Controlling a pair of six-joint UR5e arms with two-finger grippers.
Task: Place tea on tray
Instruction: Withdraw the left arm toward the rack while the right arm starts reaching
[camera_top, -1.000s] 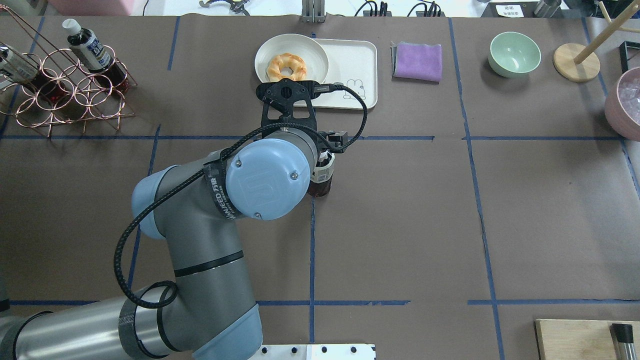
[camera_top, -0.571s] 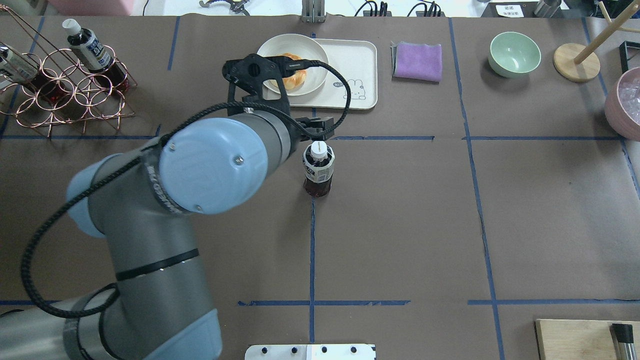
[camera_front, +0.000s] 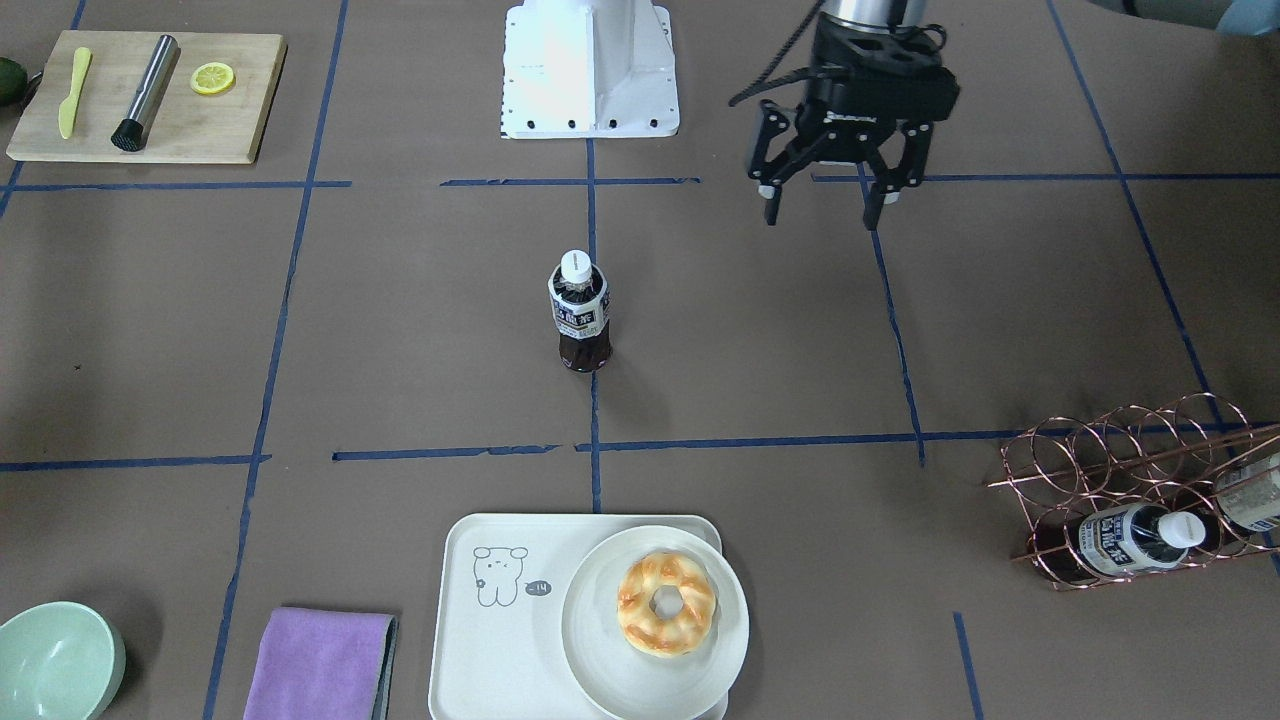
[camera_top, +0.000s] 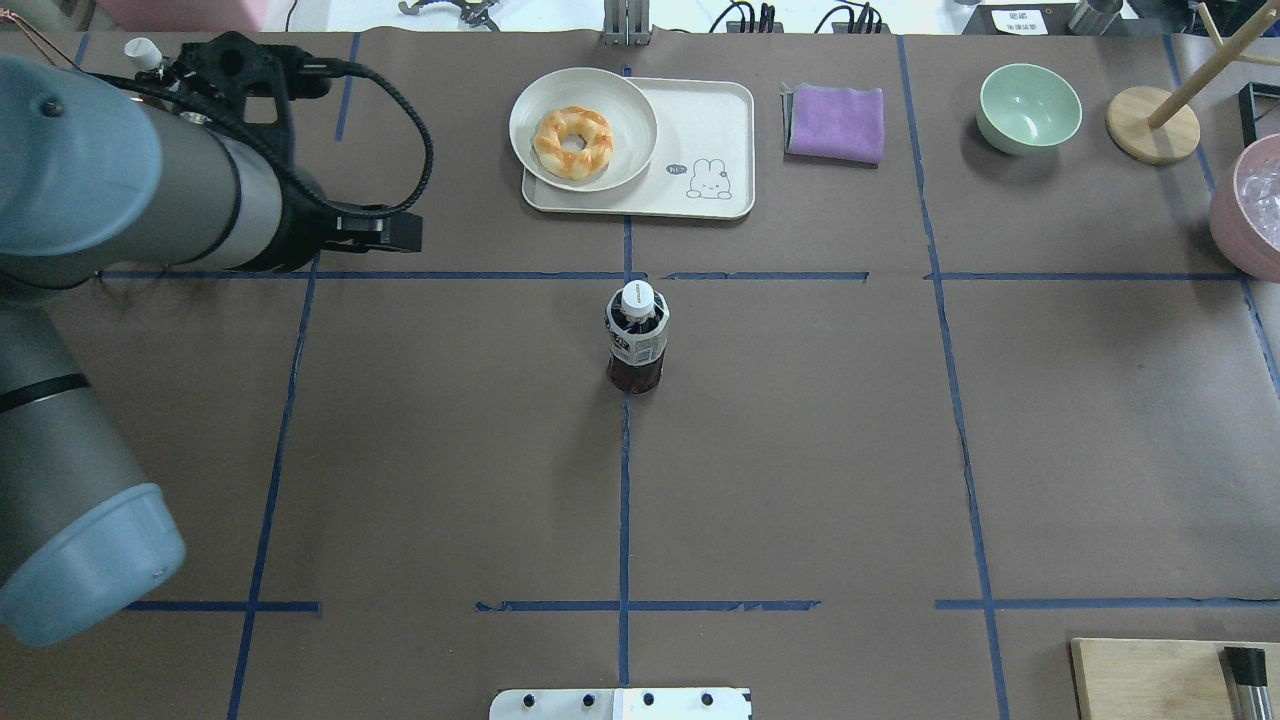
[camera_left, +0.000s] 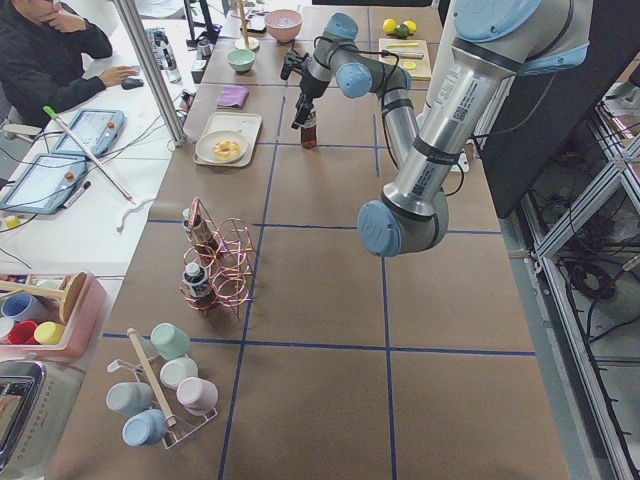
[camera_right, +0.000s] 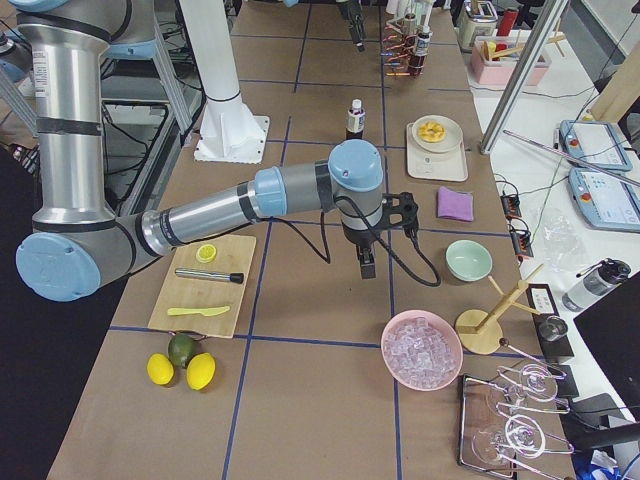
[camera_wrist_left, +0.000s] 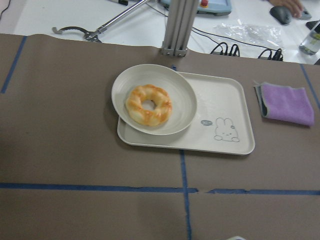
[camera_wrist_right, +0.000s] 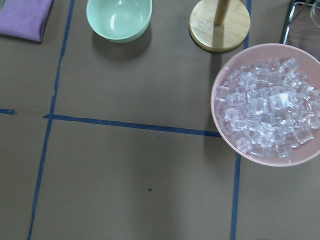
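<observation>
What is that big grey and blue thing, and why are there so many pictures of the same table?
It is a robot with two arms, and each arm ends in a two-finger gripper. Cameras watch from above, from across the table, from both ends, and from each wrist. The left gripper is open and holds nothing. The right gripper shows only from the side, so I cannot tell if it is open. A tea bottle stands upright on the brown table, not on the tray. On the tray sits a plate with a doughnut. Nearby are a purple cloth, a green bowl and a pink bowl of ice.
</observation>
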